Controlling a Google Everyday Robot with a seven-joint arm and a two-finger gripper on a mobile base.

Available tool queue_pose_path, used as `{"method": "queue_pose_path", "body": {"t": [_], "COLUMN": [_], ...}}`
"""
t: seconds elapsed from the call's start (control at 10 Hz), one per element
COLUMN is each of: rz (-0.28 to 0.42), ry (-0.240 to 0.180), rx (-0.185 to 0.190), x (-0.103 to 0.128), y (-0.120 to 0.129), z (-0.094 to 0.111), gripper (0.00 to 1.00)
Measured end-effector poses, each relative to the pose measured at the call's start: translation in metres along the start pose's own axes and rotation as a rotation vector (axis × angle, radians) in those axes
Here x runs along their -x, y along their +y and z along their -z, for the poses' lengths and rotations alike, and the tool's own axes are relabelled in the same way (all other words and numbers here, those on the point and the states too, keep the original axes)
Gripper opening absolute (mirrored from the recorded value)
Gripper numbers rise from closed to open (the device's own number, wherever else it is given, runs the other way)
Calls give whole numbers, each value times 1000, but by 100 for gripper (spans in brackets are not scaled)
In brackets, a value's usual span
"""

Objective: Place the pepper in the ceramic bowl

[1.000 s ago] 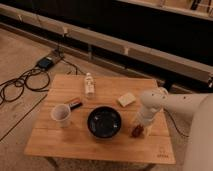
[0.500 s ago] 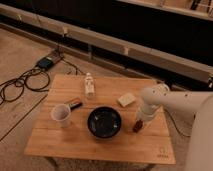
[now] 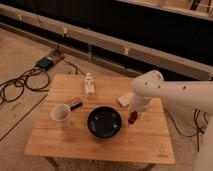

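Seemingly the pincer (image 3: 132, 115) pinches the pepper (image 3: 132, 119) beside the ceramic bowl (image 3: 104, 123) — released early, it could clip the rim and roll off.

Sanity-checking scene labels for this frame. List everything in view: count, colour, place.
table: 1, light wood, centre of view
ceramic bowl: 1, glossy black, front-centre of table
pepper: 1, reddish-brown, at the gripper, just right of the bowl's rim
cup: 1, white, left of the bowl
bar: 1, dark, flat, just behind the cup
bottle: 1, pale, back-centre of table
block: 1, pale yellow, behind and right of the bowl, beside the arm
cables: several, black, floor at left
box: 1, dark, floor behind the table's left corner
arm: 1, white, reaching in from the right
gripper: 1, right of the bowl, shut on the pepper
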State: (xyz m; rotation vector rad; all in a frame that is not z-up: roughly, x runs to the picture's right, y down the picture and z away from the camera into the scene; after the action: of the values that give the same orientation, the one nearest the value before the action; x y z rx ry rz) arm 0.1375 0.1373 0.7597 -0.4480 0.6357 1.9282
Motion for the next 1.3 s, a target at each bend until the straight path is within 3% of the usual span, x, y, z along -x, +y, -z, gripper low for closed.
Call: {"method": "queue_pose_path", "body": {"t": [0.2,0.4,0.9,1.3], "rz": [89,189,253,271], "ry": [-1,23,85,99], "rx": [10,34,62,92], "x": [-14,-33,-45,-43], "y": [34,79,108,115], "z": [9,5,-25,-33], "gripper": [0,0,4,46]}}
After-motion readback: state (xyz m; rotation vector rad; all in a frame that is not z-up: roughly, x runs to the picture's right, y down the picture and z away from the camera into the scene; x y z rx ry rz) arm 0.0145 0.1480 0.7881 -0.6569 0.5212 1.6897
